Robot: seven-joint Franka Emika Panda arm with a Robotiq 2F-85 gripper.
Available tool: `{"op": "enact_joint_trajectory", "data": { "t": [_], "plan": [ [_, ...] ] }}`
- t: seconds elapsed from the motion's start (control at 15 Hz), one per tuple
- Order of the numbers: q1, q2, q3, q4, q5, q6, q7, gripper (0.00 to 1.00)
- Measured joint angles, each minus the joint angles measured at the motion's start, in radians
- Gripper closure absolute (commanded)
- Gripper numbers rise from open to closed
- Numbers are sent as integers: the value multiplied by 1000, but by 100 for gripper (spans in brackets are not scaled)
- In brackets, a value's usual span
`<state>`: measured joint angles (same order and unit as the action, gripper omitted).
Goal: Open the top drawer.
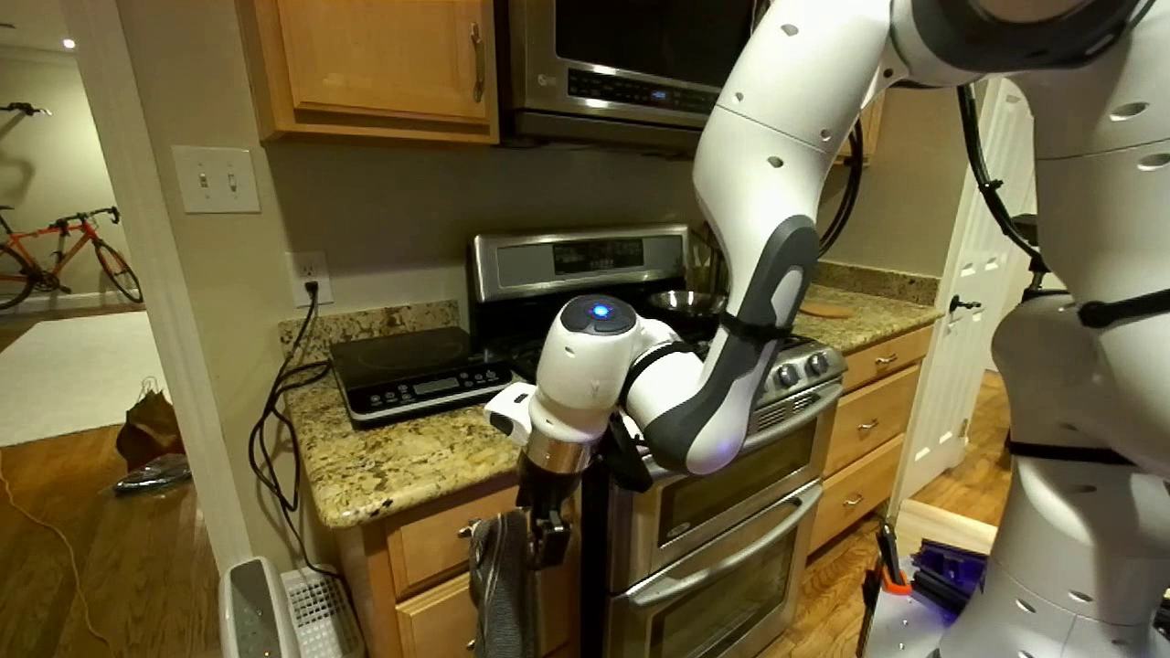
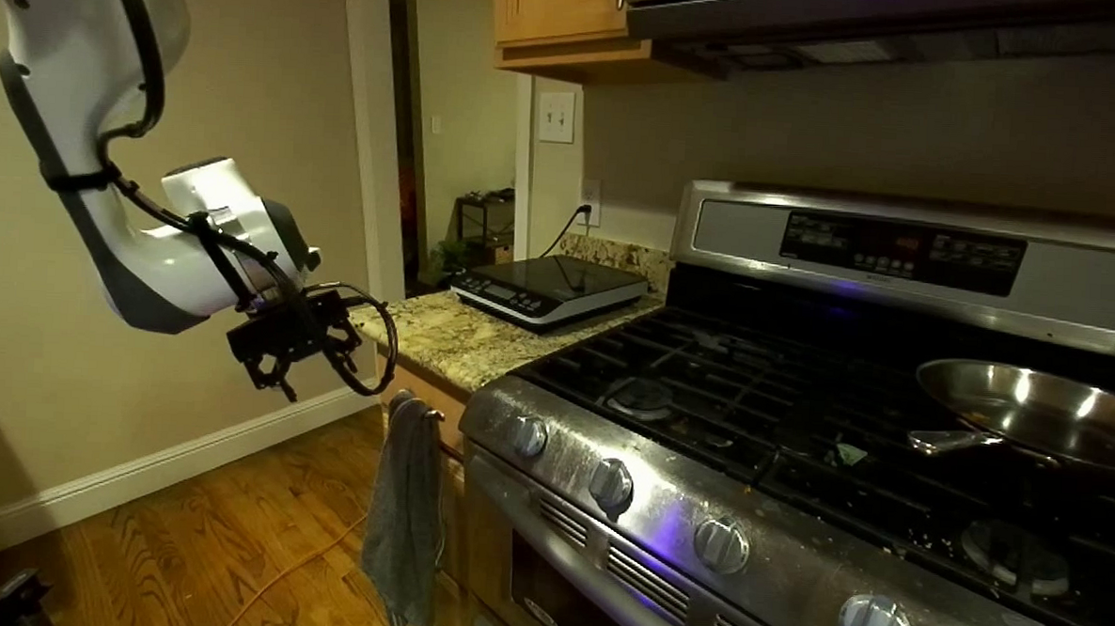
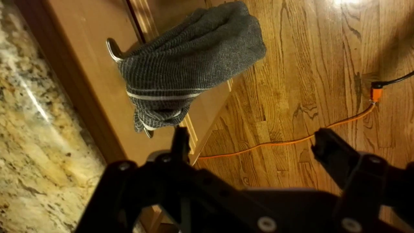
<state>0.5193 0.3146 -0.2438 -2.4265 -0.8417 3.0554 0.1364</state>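
Nearest the wrist camera: black linkages of my gripper [image 3: 250, 136], its fingers [image 3: 180, 142] spread wide with nothing held between them. Landmark for every place named: the dark grey towel [image 3: 190, 58]. In an exterior view, a black cable loop [image 2: 393, 348] bows out from my gripper on the towel's side, and the gripper itself hangs apart from the cloth. Under the towel's draped fold runs the metal handle [image 3: 112, 51]; only its two ends show, one on either side of the fabric. Directly behind the towel's upper part is the top drawer [image 3: 85, 35], apparently closed. Above the towel lies the granite countertop [image 3: 48, 139]; beside the towel stands the range [image 2: 778, 426]; apart from the towel, on the wood floor [image 3: 297, 81], runs an orange cord [image 3: 265, 144].

Likely failures, as I judge them: (a) Empty closure. At the towel's upper end, the handle sits outside the span between my fingertips, so squeezing without shifting first would catch air. (b) Slipping grip. Since the towel hides the handle's middle, I may pinch cloth rather than metal; on pulling, fabric would slide and the drawer stay put. (c) Collision. Too deep or too high a reach would drive a fingertip against the drawer front beside the towel, or the countertop's edge above it. (d) Snag. The loose loop could hook the handle or that edge during the approach.
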Motion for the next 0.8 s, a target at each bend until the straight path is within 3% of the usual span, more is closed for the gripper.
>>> {"op": "enact_joint_trajectory", "data": {
  "t": [0.33, 0.8],
  "plan": [
    [211, 58, -201, 91, -284, -2, 270, 0],
    [333, 112, -306, 126, -457, -8, 532, 0]
  ]
}}
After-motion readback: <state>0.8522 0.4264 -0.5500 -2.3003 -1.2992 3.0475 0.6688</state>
